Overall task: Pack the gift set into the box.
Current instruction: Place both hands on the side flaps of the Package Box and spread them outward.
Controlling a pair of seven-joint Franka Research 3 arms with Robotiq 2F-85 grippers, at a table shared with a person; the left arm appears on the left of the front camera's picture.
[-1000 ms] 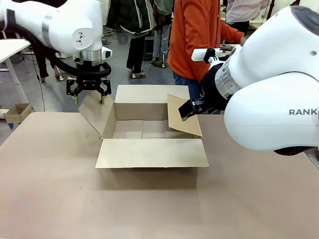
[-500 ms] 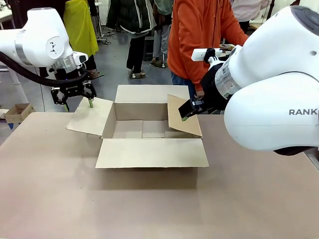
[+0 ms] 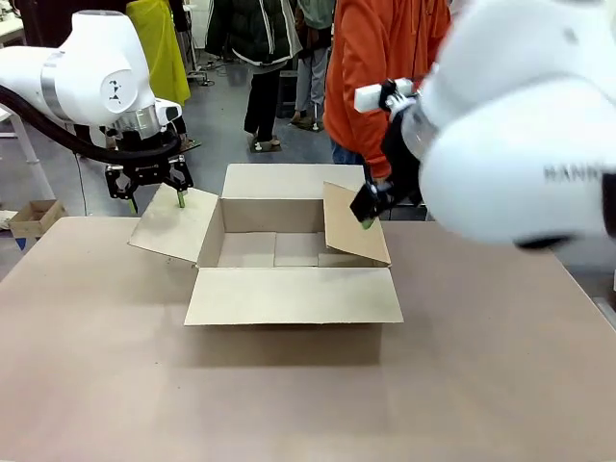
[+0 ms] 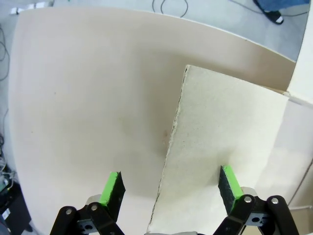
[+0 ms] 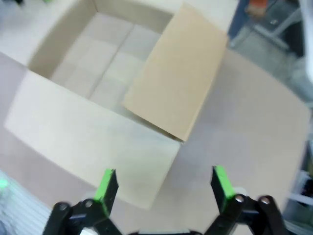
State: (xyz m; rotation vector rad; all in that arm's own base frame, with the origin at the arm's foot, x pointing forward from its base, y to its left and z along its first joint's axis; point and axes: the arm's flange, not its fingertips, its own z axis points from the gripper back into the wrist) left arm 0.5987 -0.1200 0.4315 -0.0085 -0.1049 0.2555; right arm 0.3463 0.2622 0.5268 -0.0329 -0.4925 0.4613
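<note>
Open box [image 3: 289,252] on brown table [image 3: 289,395]

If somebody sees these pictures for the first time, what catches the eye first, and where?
The large open box in the middle of the table comes first, its right flap leaning inward over the opening. The left gripper hovers open above the left flap, and the right gripper hangs open by the right flap. A person in an orange top stands just behind the box.
</note>
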